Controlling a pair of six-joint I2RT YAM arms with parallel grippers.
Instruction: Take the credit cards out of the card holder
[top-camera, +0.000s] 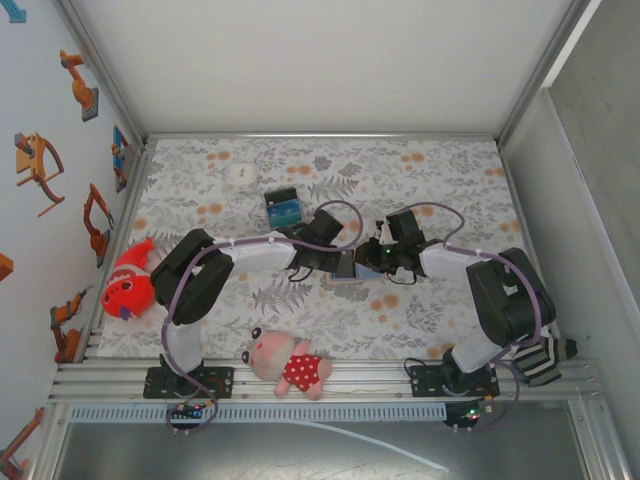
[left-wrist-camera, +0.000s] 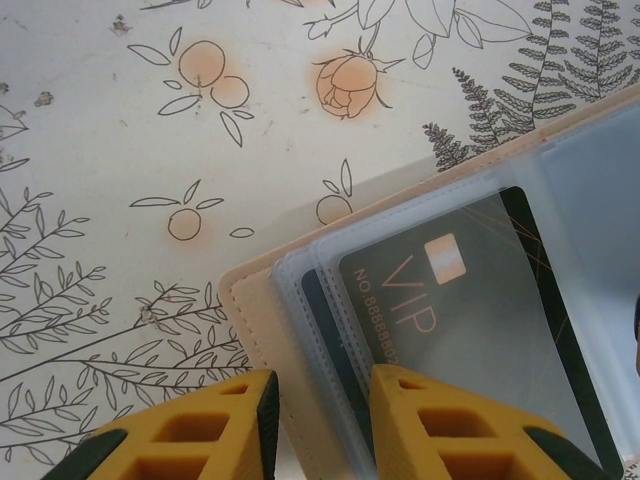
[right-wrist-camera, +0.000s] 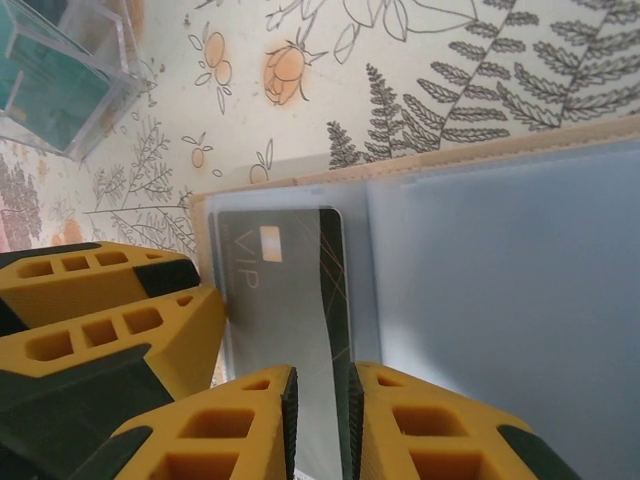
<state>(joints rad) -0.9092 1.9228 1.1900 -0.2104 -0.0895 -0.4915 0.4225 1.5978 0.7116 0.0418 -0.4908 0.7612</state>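
Card holder (right-wrist-camera: 480, 300) open flat, pinched in right hand (right-wrist-camera: 320, 420)

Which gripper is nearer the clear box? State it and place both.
Left. The left gripper sits at the card holder's edge facing the clear box; the right gripper sits farther in over the holder, beyond the left one from the box.

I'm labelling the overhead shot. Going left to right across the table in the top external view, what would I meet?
Red plush toy → small white disc → clear box with teal contents → card holder → black-and-white striped cloth.
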